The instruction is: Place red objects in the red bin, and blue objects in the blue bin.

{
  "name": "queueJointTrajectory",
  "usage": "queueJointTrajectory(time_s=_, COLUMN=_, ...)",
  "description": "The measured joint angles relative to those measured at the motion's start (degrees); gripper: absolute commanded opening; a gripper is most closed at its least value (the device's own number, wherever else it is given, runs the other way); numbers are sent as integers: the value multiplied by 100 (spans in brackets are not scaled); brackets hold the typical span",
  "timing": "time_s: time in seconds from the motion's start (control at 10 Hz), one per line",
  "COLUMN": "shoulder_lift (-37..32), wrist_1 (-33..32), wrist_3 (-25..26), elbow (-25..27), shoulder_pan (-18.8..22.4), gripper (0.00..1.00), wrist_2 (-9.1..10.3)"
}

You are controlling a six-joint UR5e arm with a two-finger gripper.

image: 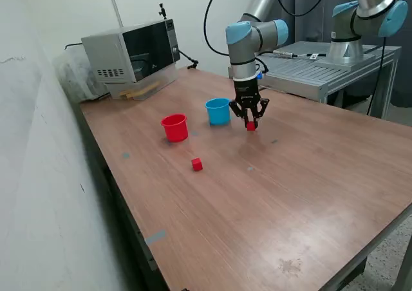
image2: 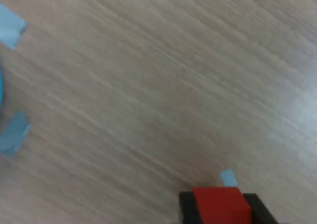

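Note:
My gripper (image: 250, 125) is shut on a small red cube (image: 250, 126) and holds it just above the table, to the exterior view's right of the light blue cup (image: 218, 111). The wrist view shows the same red cube (image2: 220, 204) between the black fingertips (image2: 187, 206). The red cup (image: 174, 127) stands to the exterior view's left of the blue cup. A second red cube (image: 197, 165) lies on the table in front of the red cup. No dark blue cubes are in view; I cannot see into the cups.
A microwave (image: 132, 49) stands at the back of the wooden table (image: 270, 194). A second arm (image: 360, 17) sits on a metal stand at the exterior view's right. Small blue tape marks (image2: 14, 132) dot the tabletop.

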Motion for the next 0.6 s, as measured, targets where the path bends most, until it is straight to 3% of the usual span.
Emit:
queueJointTrajectory(time_s=0.3, shoulder_lift=-208, wrist_1=50, wrist_3=134, elbow=-297, shoulder_pan=-1, gripper=0, wrist_2=-47)
queueJointTrajectory(time_s=0.6, shoulder_lift=-265, wrist_1=407, wrist_3=717, elbow=-1266, shoulder_pan=-35, gripper=0, wrist_2=-272)
